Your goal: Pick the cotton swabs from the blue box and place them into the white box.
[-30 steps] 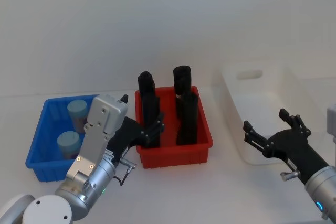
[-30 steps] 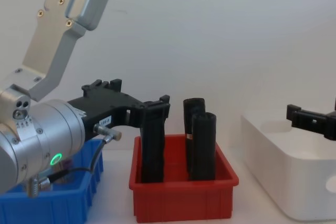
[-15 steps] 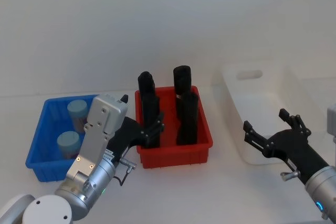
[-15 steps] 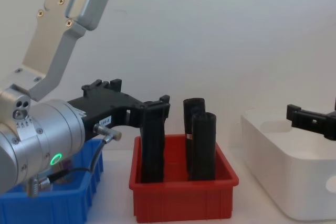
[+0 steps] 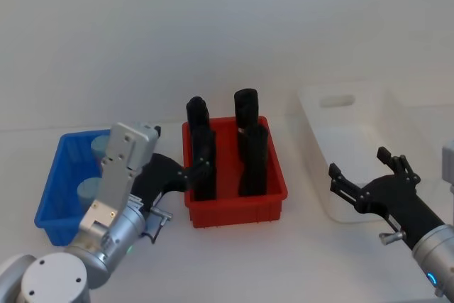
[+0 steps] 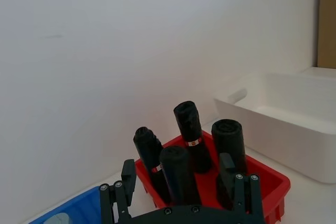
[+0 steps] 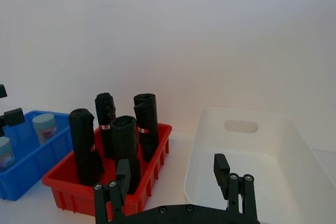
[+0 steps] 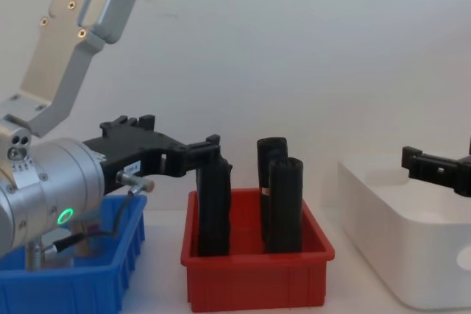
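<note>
Head view, layout:
- The blue box (image 5: 47, 204) sits at 9 o'clock of the red bin (image 5: 234, 214), with a gap of table between their walls.
- The white box (image 5: 332, 207) sits at 3 o'clock of the red bin, apart from it.
- All three stand on the white table (image 5: 284, 260).
- Four black objects (image 5: 246, 104) stand upright in the red bin.

Cotton swabs (image 5: 86, 191): two jars stand upright in the blue box, lids up. The second jar is at 12 o'clock of the first, toward the back wall. The left wrist partly hides both.

Left gripper (image 5: 177, 148):
- It hangs over the gap between the blue box's right wall and the red bin's left wall, pointing toward about 2 o'clock.
- Its jaws are released and spread wide. In the left wrist view (image 6: 178, 182) the two fingers stand well apart, with the black objects beyond them.
- The jars lie at 9 o'clock of the jaws, outside them and not touched.
- In the chest view (image 8: 165, 134) the gripper sits above the blue box's rim. Its forward finger is at the top of the nearest black object; I cannot tell whether they touch.

Right gripper (image 5: 358, 162): it hangs at 6 o'clock of the white box, near the front wall, with its jaws released and wide apart. In the right wrist view (image 7: 172, 170) the white box is ahead at 1 o'clock and the cotton swabs (image 7: 44, 124) are far off at 10 o'clock.
</note>
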You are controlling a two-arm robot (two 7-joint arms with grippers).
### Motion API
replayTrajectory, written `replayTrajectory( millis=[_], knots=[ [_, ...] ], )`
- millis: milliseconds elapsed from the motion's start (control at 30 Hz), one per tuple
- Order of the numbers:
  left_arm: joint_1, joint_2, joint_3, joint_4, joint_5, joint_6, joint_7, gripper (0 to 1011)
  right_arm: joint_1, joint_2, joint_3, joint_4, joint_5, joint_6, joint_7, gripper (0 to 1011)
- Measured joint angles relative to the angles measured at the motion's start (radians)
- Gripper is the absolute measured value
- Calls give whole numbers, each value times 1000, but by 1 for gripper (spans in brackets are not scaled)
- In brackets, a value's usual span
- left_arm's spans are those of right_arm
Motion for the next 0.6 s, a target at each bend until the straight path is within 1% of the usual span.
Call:
replayTrajectory(
  millis=[300,600],
  knots=[
    [-17,7,-34,44,-57,45,14,1004,0,0,0,0,0,0,0,1001],
    [-22,24,-72,86,-117,80,44,1004,0,0,0,0,0,0,0,1001]
  ],
)
